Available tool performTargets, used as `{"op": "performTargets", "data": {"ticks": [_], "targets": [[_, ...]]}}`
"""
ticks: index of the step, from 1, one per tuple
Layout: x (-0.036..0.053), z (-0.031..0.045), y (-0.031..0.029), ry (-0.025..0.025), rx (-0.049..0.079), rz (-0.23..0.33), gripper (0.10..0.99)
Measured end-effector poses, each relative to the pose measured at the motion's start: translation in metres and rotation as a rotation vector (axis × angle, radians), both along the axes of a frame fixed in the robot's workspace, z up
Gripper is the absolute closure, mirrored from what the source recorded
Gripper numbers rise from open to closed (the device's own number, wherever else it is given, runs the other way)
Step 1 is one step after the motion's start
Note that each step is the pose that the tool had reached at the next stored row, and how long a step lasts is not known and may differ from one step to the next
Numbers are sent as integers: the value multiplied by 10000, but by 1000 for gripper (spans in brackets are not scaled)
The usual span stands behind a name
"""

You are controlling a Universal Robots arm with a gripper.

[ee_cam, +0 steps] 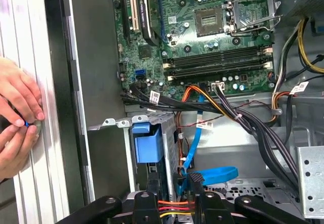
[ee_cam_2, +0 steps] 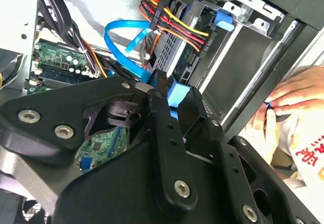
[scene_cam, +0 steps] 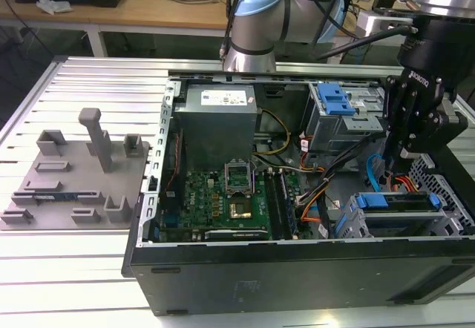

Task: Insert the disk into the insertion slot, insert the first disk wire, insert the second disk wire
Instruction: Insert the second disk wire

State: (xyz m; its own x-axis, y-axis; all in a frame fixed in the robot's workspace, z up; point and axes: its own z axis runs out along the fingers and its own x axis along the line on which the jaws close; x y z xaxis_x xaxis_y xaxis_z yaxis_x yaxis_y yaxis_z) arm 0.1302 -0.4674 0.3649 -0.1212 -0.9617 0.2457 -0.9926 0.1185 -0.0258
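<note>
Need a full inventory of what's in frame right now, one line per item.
computer case: 1, black, open, on the slotted table
fixture plate: 1, grey, exterior view's left
motherboard: 1, green, in the case
power supply: 1, grey, in the case
latch plate: 1, blue, on the far bay
disk: 1, blue-framed, in the insertion slot
first disk wire: 1, orange-red-black, by the disk
second disk wire: 1, light blue, curved, near the gripper
person's hands: 2, at the table edge
gripper: 1, black, above the disk

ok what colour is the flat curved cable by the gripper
Light blue; the second disk wire shows best in the second wrist view.
</note>
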Motion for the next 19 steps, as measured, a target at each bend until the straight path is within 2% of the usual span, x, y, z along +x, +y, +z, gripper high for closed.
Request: {"op": "performTargets", "data": {"ticks": [8, 9, 10, 19], "targets": [[0, -2, 0, 0, 0, -48, 725], [0, -1, 0, 0, -1, -48, 737], [1, -2, 0, 0, -1, -47, 812], [0, -3, 0, 0, 0, -48, 812]]}}
